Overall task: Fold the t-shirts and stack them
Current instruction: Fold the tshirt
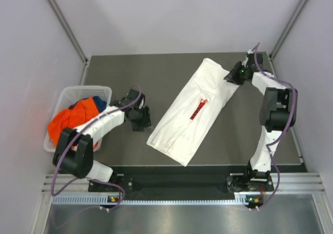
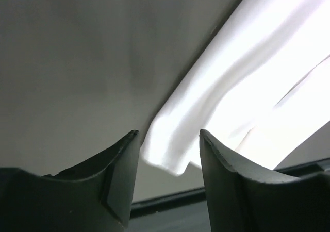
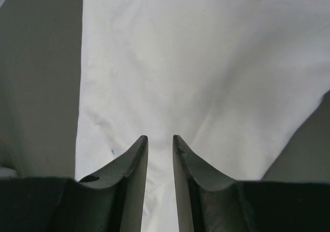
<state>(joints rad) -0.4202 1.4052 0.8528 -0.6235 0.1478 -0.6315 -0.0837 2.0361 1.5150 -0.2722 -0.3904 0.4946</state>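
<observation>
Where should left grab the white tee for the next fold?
Probably the near-left corner of the white t-shirt, from its left with the left gripper. The shirt lies as a long diagonal strip, and that corner sits just ahead of the open jaws.

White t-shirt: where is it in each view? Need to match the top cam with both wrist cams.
Top external: the white t-shirt lies mid-table on a diagonal, far right to near centre, with its red print showing.
Left wrist: it takes the right side of the picture, with one corner low at centre.
Right wrist: it fills most of the picture.
Shared landmark: the dark table, bare to the shirt's left in every view.
</observation>
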